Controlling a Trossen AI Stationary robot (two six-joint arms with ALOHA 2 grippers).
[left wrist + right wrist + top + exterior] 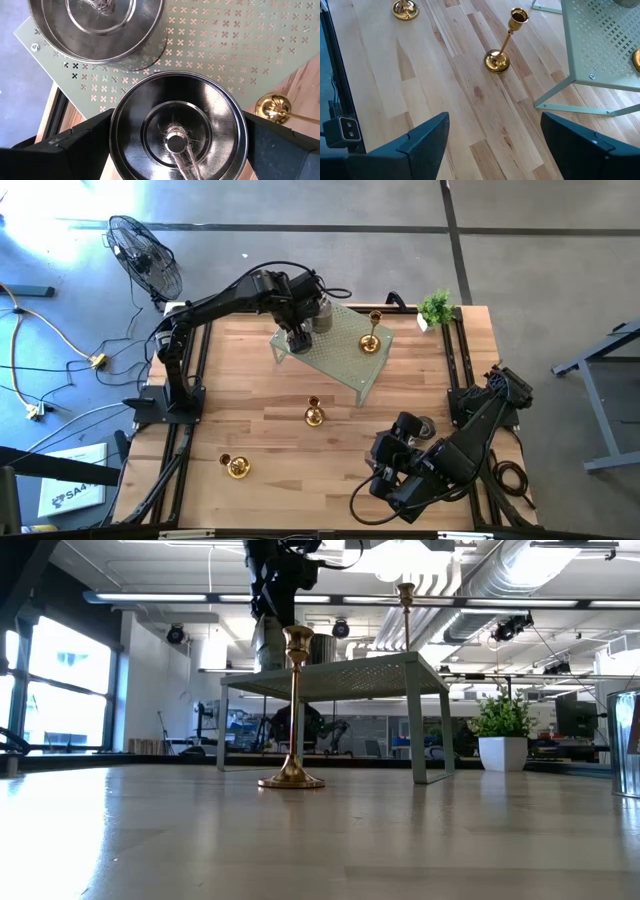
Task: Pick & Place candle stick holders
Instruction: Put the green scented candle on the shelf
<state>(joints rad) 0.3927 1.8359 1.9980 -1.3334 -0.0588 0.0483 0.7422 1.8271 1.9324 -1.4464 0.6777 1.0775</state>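
- Candle stick holders are all over: 1 silver cup (176,135) sits between the left gripper's (297,340) fingers, over the edge of the pale green rack (235,47).
- 1 more silver cup (95,27) stands on the rack just beside it.
- 1 gold holder (371,340) stands on the rack too.
- 2 gold holders stand on the wood table (260,420): 1 in the middle (314,414) and 1 near the front left (236,466).
- Left gripper's jaws are spread wide around the silver cup. I think it is holding the cup.
- Right gripper (492,145) waits high over the table's right front, jaws apart, with nothing in them.
- What could go wrong: I think the held cup could bump the cup beside it, because they are so close. It could also tip off the rack's edge if it is let go there.
- Gold holders stand straight up, long stem pointing up, round base down.
- Silver cups sit with the open mouth facing up.
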